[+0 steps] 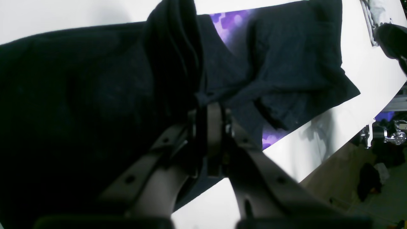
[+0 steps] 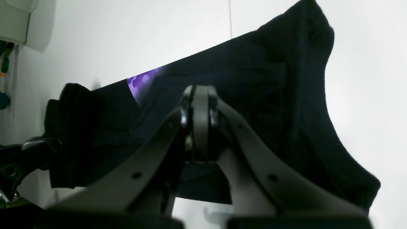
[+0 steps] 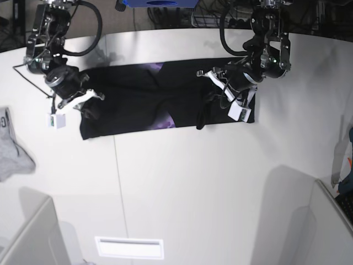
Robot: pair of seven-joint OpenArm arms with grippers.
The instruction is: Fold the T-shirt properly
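**Shirt pinched at both ends on the white table**

Fabric fills most of both wrist views. The T-shirt (image 3: 160, 99) lies spread as a wide dark band across the far half of the table (image 3: 193, 182), reaching from one arm to the other. It is black, with patches of purple print showing near the middle of the band and again along its near edge; in the left wrist view the same purple (image 1: 227, 27) peeks out between overlapping dark folds.

The left gripper (image 1: 211, 109) has its jaws clenched on a bunched ridge of the black cloth, which rises in a tight gather from between the tips. In the base view this gripper sits on the right-hand end of the shirt, and a dark fold of cloth hangs below it.

The right gripper (image 2: 198, 101) has its jaws pressed together with the black shirt draped directly behind and around them; cloth appears to be caught between the tips, though the dark material makes the grip itself hard to see. In the base view it sits at the left-hand end of the shirt.

A small grey cloth (image 3: 12, 146) lies well apart from the shirt at the table's left edge. It carries dark lettering, too small and cut off to read. No other writing is legible.
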